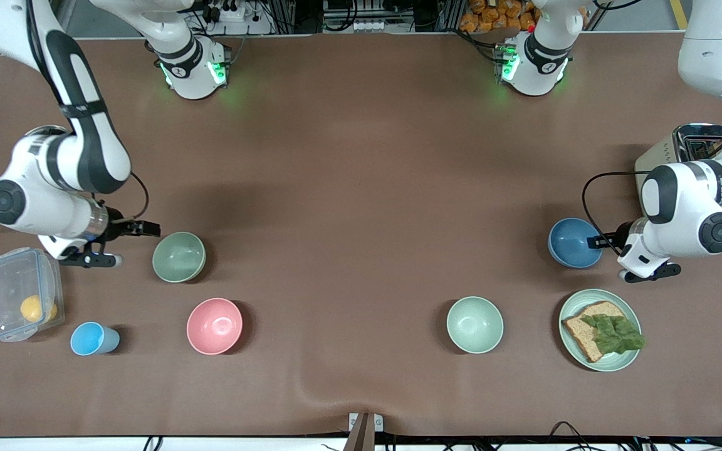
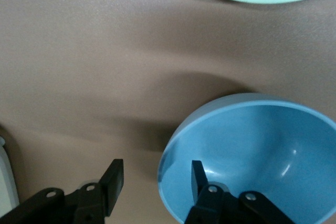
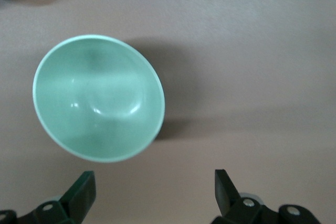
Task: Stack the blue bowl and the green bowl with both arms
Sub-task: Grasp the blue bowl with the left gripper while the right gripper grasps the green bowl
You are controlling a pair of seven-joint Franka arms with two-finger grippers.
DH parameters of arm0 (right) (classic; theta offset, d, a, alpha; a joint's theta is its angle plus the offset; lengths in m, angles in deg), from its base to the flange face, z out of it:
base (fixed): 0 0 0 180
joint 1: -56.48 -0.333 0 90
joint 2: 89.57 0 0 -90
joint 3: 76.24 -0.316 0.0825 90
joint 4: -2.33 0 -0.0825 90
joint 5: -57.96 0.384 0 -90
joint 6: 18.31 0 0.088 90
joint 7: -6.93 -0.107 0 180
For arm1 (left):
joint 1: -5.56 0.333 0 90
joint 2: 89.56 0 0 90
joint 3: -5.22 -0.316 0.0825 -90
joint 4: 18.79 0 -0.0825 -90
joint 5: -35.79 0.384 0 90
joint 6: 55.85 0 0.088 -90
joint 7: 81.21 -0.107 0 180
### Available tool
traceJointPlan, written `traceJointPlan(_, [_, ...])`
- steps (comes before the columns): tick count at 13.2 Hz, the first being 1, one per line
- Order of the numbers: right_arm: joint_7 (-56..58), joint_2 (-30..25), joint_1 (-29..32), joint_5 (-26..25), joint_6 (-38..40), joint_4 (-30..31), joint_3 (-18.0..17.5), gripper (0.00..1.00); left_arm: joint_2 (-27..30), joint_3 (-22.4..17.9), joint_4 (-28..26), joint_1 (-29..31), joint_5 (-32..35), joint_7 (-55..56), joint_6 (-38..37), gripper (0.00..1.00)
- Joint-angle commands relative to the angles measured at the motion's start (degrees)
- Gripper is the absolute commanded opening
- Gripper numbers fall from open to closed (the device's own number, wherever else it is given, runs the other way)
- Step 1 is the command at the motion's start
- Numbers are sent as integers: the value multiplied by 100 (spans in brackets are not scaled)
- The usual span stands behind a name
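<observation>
The blue bowl (image 1: 573, 243) stands toward the left arm's end of the table. My left gripper (image 1: 601, 241) is open at its rim. In the left wrist view one finger (image 2: 198, 179) is inside the blue bowl (image 2: 262, 156) and the other is outside, with the rim between them. The sage-green bowl (image 1: 178, 257) stands toward the right arm's end. My right gripper (image 1: 143, 229) is open and empty, well above the table beside it. In the right wrist view the green bowl (image 3: 97, 98) lies clear of the right gripper (image 3: 153, 190).
A pink bowl (image 1: 214, 326), a paler mint bowl (image 1: 475, 324) and a light-blue cup (image 1: 93, 339) stand nearer the front camera. A green plate (image 1: 624, 363) holds bread and lettuce. A clear lidded box (image 1: 19, 282) is beside the right arm. A metal appliance (image 1: 690, 147) is by the left arm.
</observation>
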Motion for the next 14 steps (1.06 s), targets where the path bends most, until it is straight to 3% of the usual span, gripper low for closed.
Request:
traceJointPlan(1, [59, 361, -18, 122, -398, -29, -62, 100, -42, 15, 4, -6, 109, -72, 72, 44])
traceJointPlan(5, [59, 722, -18, 131, -698, -47, -62, 100, -42, 24, 30, -24, 101, -28, 72, 0])
traceJointPlan(10, [59, 1039, -9, 175, -707, -213, -62, 100, 63, 94, 179, -94, 101, -89, 11, 0])
traceJointPlan(14, [59, 1337, 44, 237, -742, -459, -62, 100, 528, 270, 285, -103, 48, -81, -244, 0])
